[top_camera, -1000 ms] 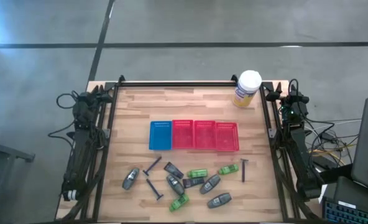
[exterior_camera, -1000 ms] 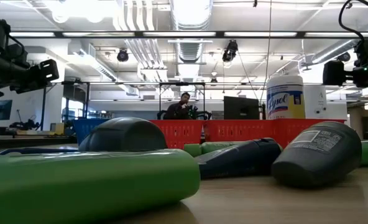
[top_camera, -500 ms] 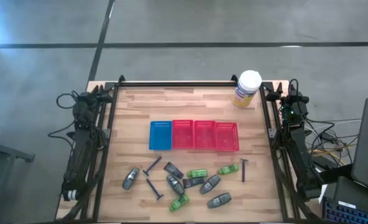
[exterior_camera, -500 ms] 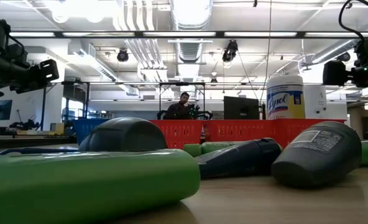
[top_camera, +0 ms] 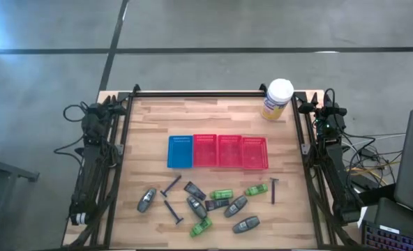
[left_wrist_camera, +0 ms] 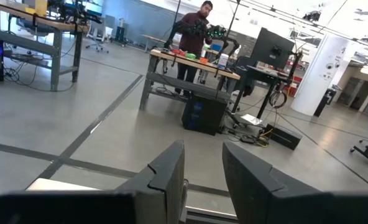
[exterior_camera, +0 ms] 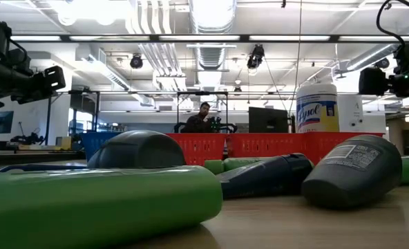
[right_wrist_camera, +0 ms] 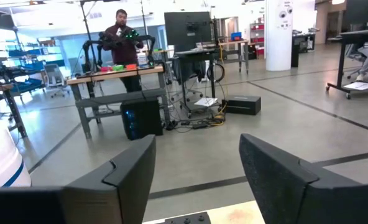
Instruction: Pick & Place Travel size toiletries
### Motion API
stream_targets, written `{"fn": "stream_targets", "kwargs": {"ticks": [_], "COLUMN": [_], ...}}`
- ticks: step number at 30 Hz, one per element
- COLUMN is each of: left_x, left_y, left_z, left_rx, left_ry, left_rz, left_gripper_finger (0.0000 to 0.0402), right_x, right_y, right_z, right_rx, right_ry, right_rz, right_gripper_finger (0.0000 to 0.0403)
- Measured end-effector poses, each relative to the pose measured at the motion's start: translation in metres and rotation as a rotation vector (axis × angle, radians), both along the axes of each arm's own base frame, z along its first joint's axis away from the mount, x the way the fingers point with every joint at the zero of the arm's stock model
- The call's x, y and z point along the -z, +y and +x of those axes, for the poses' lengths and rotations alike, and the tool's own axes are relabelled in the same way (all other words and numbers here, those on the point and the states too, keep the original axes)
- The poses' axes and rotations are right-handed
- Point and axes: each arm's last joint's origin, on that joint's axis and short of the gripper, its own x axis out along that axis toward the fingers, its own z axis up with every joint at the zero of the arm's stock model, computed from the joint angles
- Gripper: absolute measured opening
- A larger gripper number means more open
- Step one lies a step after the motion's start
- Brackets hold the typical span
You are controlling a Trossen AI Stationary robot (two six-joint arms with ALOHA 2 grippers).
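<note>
The left hand is parked at the counter's far left corner, fingers parted by a narrow gap and grasping nothing. The right hand is parked at the far right corner, fingers about half open, released and empty; it sits just beside the white-capped jar, whose white side shows at the edge of the right wrist view. Both arms lie folded along the counter's side rails, well apart from the work items. At mid-counter a row of four mesh trays stands side by side: one blue tray at the left end, then three red trays, adjoining. The travel size toiletries lie scattered along the near edge, in front of the trays and outside them: grey oval bottles, bright green bottles, dark flat packs, and thin razors. In the low view, a green bottle and grey bottles fill the foreground and partly block the trays behind. A person stands at a workbench in the room beyond.
</note>
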Motion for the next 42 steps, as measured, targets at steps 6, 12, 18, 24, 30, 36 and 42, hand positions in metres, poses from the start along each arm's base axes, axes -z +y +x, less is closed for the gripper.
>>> {"fn": "stream_targets", "kwargs": {"ticks": [6, 12, 18, 24, 30, 36, 42], "left_x": [0.000, 0.000, 0.000, 0.000, 0.000, 0.000, 0.000], "left_y": [0.000, 0.000, 0.000, 0.000, 0.000, 0.000, 0.000], "left_z": [0.000, 0.000, 0.000, 0.000, 0.000, 0.000, 0.000], "left_rx": [0.001, 0.000, 0.000, 0.001, 0.000, 0.001, 0.001], "left_ry": [0.000, 0.000, 0.000, 0.000, 0.000, 0.000, 0.000], "left_rz": [0.000, 0.000, 0.000, -0.001, -0.002, -0.002, -0.003], "left_gripper_finger": [0.0115, 0.0115, 0.0115, 0.0115, 0.0115, 0.0115, 0.0115], "right_x": [0.000, -0.001, -0.002, -0.018, -0.034, -0.060, -0.076], "right_y": [0.000, 0.001, 0.007, 0.025, 0.040, 0.059, 0.081], "right_z": [0.000, 0.003, 0.024, 0.041, 0.055, 0.070, 0.103], "right_rx": [0.000, -0.142, -0.823, -1.368, -1.531, -1.556, -1.478], "right_ry": [0.000, -0.426, -0.711, -0.684, -0.805, -0.856, -0.736], "right_rz": [0.001, -0.009, 0.254, 0.409, 0.600, 0.722, 0.986], "right_gripper_finger": [0.0228, 0.0246, 0.0267, 0.0285, 0.0304, 0.0322, 0.0339]}}
